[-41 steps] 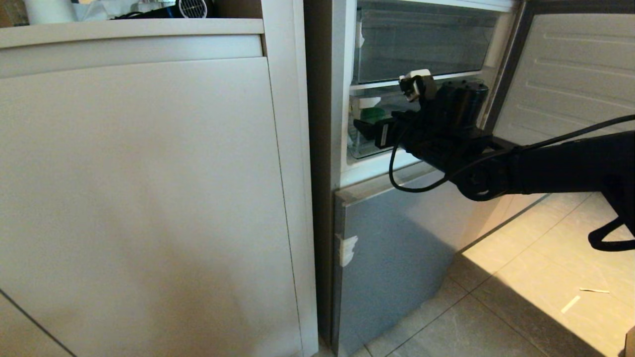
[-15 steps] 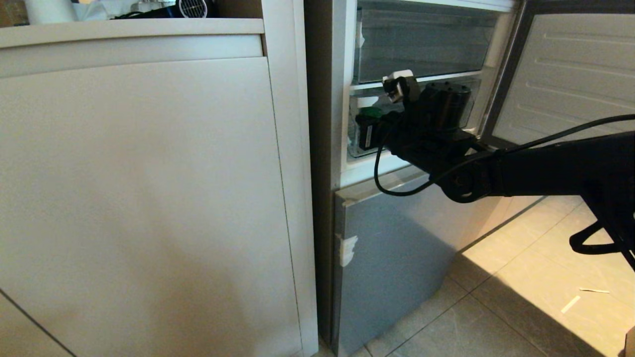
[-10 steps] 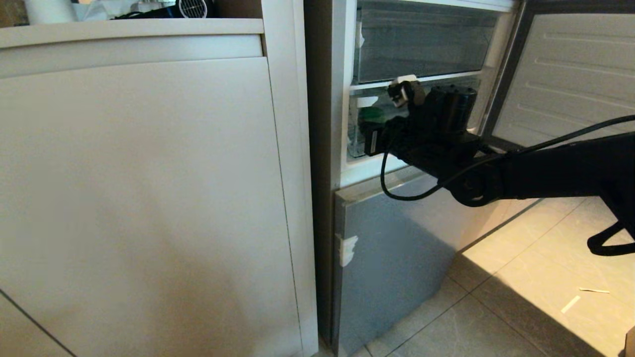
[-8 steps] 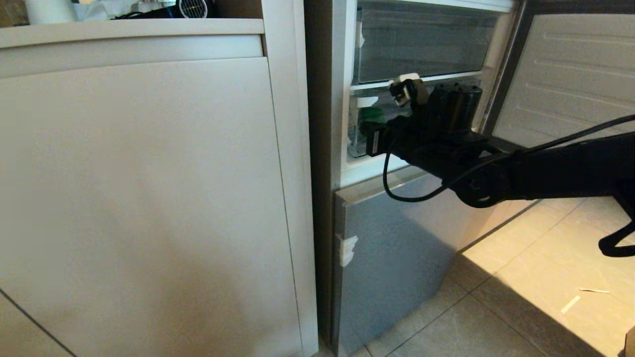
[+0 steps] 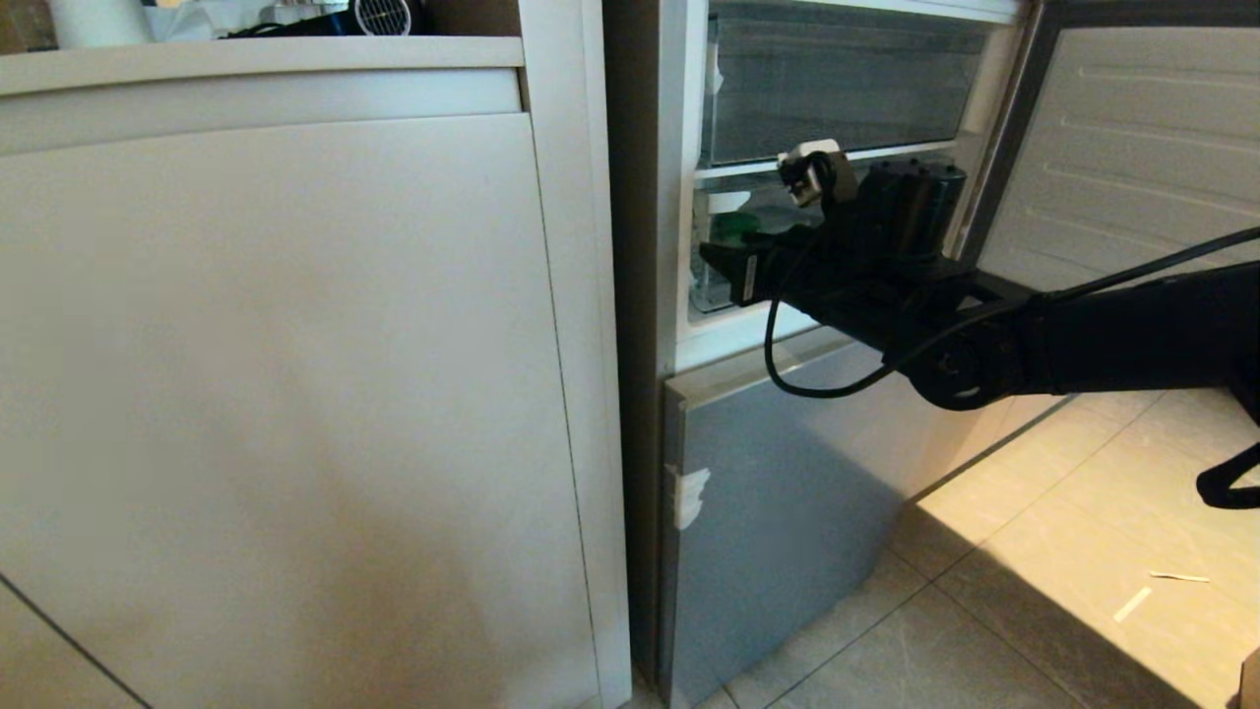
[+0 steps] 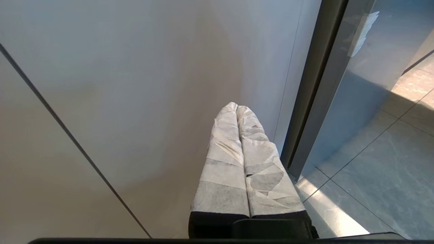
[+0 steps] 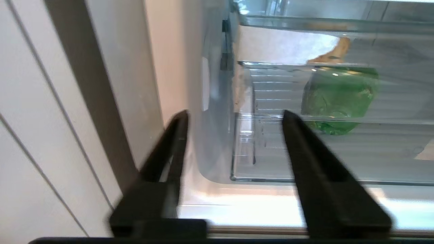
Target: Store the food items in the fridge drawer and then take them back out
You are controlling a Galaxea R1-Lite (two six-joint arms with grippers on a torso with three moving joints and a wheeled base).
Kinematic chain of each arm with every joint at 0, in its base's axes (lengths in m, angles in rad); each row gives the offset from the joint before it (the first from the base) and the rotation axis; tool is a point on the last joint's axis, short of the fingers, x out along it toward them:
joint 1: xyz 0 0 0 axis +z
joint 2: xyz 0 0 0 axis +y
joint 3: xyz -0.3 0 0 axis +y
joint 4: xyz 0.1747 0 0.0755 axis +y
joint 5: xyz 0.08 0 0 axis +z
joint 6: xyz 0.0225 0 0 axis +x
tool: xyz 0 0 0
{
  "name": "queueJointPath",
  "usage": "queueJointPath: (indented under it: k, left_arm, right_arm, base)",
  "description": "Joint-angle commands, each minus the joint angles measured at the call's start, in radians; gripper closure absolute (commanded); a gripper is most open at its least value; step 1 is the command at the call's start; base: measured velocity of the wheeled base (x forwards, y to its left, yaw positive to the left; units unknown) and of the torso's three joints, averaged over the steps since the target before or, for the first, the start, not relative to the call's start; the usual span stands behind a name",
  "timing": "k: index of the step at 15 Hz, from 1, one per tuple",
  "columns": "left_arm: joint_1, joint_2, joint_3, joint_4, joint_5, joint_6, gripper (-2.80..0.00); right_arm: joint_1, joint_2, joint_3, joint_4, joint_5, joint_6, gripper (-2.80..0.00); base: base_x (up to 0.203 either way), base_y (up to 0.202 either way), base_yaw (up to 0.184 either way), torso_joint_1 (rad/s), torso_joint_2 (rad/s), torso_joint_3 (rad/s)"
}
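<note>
My right gripper [image 5: 724, 268] [image 7: 234, 113] stands open and empty just in front of the left end of the fridge drawer [image 5: 711, 295] [image 7: 271, 159]. That drawer is a clear plastic bin, pushed into the open fridge. Through its front wall I see the green bell pepper [image 7: 339, 98] [image 5: 734, 227] lying inside. A tan shape [image 7: 334, 54] above the pepper is the torn edge of the white label on the drawer front. My left gripper [image 6: 236, 105] has tape-wrapped fingers. It is shut on nothing and hangs parked low beside the beige cabinet; it does not show in the head view.
The beige cabinet [image 5: 295, 394] fills the left side, close to the fridge's edge. The fridge door [image 5: 1132, 148] stands open on the right. Another clear bin [image 5: 837, 89] sits above the drawer, and the closed silver lower door [image 5: 787, 492] is below. Tiled floor [image 5: 1034, 591] lies to the right.
My right gripper, shut against the drawer front a second ago, has opened. It has drawn back slightly to the right, away from the drawer.
</note>
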Motion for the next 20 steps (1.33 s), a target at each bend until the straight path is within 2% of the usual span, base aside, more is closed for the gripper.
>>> queueJointPath:
  k: [1,10,18,19,20]
  left_arm:
    - [0.0,0.0,0.0,0.0,0.0,0.0,0.0]
    - [0.0,0.002,0.0,0.0,0.0,0.0,0.0]
    - [0.0,0.0,0.0,0.0,0.0,0.0,0.0]
    - [0.0,0.0,0.0,0.0,0.0,0.0,0.0]
    - [0.0,0.0,0.0,0.0,0.0,0.0,0.0]
  right_arm:
    - [-0.003,0.01,-0.006,-0.005,0.001,-0.001,-2.8]
    - [-0.01,0.077,-0.115,0.001,0.002,0.001,-2.8]
    - [-0.018,0.097,-0.15,0.003,0.002,-0.001,-2.8]
    - [-0.016,0.098,-0.153,0.003,0.002,-0.001,-1.69]
    - [-0.018,0.1,-0.154,0.004,0.002,-0.001,0.0]
  base:
    - [0.0,0.0,0.0,0.0,0.0,0.0]
    - [0.0,0.0,0.0,0.0,0.0,0.0]
    - [0.0,0.0,0.0,0.0,0.0,0.0]
    - [0.0,0.0,0.0,0.0,0.0,0.0]
    - [0.0,0.0,0.0,0.0,0.0,0.0]
